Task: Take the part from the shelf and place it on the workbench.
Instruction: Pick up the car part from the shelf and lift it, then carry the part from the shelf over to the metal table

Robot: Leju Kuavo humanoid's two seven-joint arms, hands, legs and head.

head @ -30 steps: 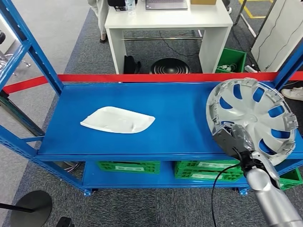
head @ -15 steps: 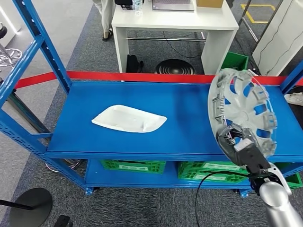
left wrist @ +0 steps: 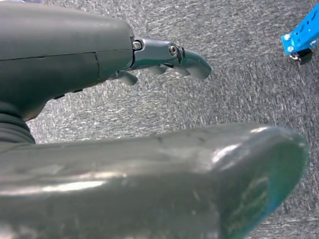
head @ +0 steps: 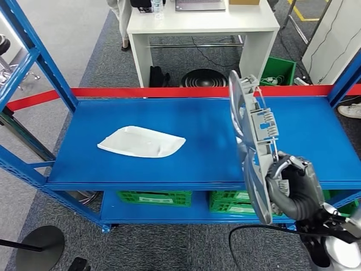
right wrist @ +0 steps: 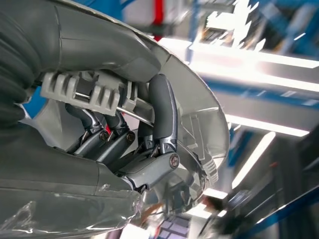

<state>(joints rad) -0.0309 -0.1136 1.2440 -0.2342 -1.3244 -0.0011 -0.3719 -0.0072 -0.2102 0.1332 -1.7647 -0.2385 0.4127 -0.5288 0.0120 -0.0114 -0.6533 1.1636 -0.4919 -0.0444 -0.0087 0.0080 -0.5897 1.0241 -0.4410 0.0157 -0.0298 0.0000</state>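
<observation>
A silver wheel cover (head: 251, 144) with spokes and rim clips stands on edge above the front right of the blue shelf (head: 204, 141). My right hand (head: 294, 189) grips its lower rim. Close up, dark fingers (right wrist: 161, 114) curl over the wheel cover's rim (right wrist: 195, 114). A flat white moulded part (head: 140, 142) lies on the shelf to the left. My left hand (left wrist: 124, 74) hangs over grey carpet with its fingers stretched out and nothing in it.
Blue uprights (head: 40, 56) and a red rail (head: 170, 92) frame the shelf. Green crates (head: 153, 198) sit on the lower level. A white table (head: 200, 25) stands behind, with a person's legs (head: 121, 17) beside it. A round black base (head: 40, 247) is on the floor at left.
My right hand has turned the wheel cover from nearly face-on to edge-on and carried it left and toward me. The camera shifted slightly.
</observation>
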